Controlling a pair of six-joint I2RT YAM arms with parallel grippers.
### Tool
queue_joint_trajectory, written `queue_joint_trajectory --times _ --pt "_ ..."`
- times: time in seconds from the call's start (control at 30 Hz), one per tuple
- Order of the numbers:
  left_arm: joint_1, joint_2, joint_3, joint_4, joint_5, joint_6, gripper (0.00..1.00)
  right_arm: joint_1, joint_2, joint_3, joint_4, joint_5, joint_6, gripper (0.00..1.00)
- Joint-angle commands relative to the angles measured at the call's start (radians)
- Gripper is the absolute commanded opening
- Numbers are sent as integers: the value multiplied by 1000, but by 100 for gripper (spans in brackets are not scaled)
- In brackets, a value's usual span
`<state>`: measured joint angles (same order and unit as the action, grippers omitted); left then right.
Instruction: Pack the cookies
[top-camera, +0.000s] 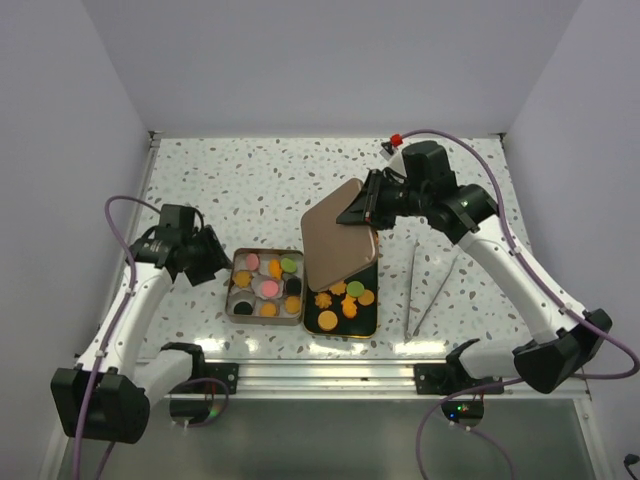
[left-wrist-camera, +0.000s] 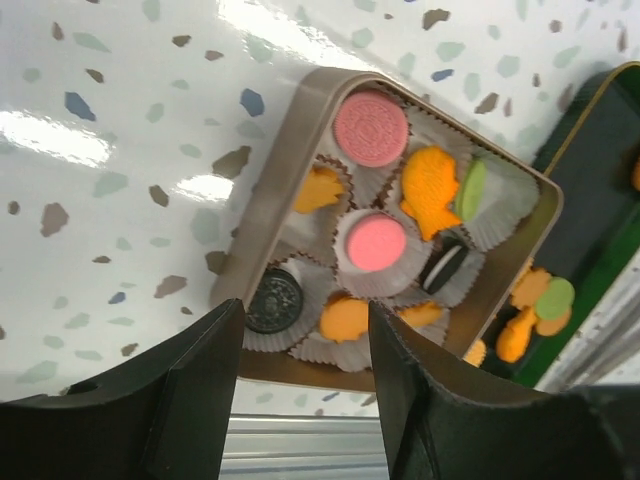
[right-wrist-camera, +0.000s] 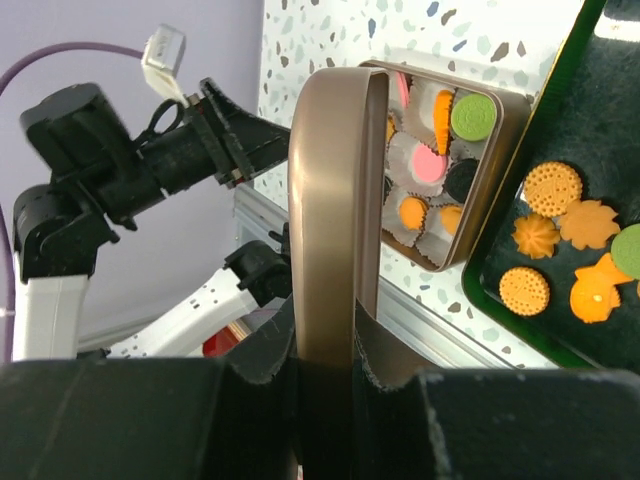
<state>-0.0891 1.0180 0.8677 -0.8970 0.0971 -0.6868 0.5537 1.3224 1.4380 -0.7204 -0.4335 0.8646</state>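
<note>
Since the cookies (left-wrist-camera: 376, 243) are small, light and probably brittle, each looks best pinched gently across its rim. Several sit in white paper cups (left-wrist-camera: 500, 215) inside the bronze tin (left-wrist-camera: 262, 205). The rest lie flat on the dark green tray (right-wrist-camera: 575, 110) just beside it, close to the near edge of the worktop (top-camera: 250, 180).

The left hand (left-wrist-camera: 305, 350) hovers spread and empty at the tin's left wall. The right hand (right-wrist-camera: 325, 350) pinches the tilted tin lid (top-camera: 338, 232) above the tray. Two slim metal tweezers (top-camera: 411, 290) lie to the right of the tray. The worktop is glossy and speckled, and plain pale walls (top-camera: 330, 60) close three sides.
</note>
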Motion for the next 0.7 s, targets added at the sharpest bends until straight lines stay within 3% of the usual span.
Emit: queue_joint_trajectory --times 0.0,0.1,0.43,0.67 --pt "3 42 11 33 -94 95 57 -11 -28 76 -57 22 -70 0" --pt "3 93 -1 49 -149 131 54 -23 -32 52 -54 6 -69 0" --pt "0 194 -47 145 -111 167 44 -46 -6 53 -71 -13 -99 0" --pt "-40 225 -56 188 -109 171 43 -67 18 42 -63 -36 -114 0"
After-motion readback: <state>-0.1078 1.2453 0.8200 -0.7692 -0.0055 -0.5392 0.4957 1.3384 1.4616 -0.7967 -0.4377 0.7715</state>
